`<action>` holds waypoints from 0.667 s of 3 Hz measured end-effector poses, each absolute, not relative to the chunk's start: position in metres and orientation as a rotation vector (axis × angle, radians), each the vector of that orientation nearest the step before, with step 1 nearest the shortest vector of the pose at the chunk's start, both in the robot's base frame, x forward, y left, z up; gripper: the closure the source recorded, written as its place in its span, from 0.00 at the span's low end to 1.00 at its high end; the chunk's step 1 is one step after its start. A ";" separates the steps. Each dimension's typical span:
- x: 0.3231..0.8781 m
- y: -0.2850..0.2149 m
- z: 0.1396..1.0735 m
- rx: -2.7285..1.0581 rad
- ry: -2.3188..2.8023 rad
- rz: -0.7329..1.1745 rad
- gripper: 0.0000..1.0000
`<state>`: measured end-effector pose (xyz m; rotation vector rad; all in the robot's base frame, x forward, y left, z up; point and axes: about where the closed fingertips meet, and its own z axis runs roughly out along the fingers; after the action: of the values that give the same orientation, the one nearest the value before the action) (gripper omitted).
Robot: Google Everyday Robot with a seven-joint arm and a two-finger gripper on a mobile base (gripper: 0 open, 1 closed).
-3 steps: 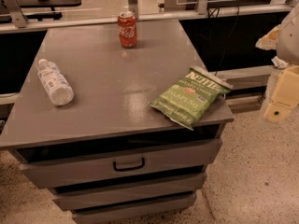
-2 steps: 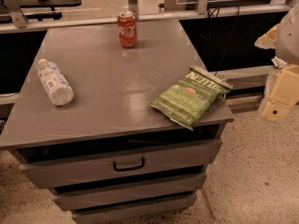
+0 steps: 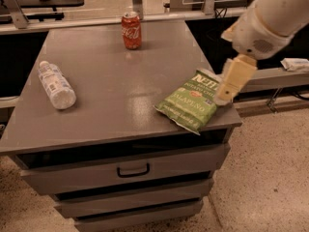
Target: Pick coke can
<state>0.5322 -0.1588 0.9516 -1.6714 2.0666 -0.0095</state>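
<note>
Claw (image 3: 226,93): hung over the chip bag's (image 3: 189,104) right edge; it was open.
Coke can (image 3: 131,30): stood upright well beyond the bag, far-left of our claw.

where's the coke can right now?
Camera view: the coke can stands upright near the far edge of the cabinet top, apart from the bottle at left. The gripper is at right, by the chip bag.

The arm (image 3: 273,13) reaches in from the upper right corner, its thick white wrist section slanting down and to the left. Below it the cream-coloured gripper (image 3: 232,81) hangs pointing downward, tilted slightly left, above the right edge of the tabletop (image 3: 120,115).
</note>
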 end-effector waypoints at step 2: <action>0.642 -0.077 0.928 -1.615 1.905 0.135 0.00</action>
<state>0.6419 -0.0768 0.9279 -1.6148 1.9052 0.1348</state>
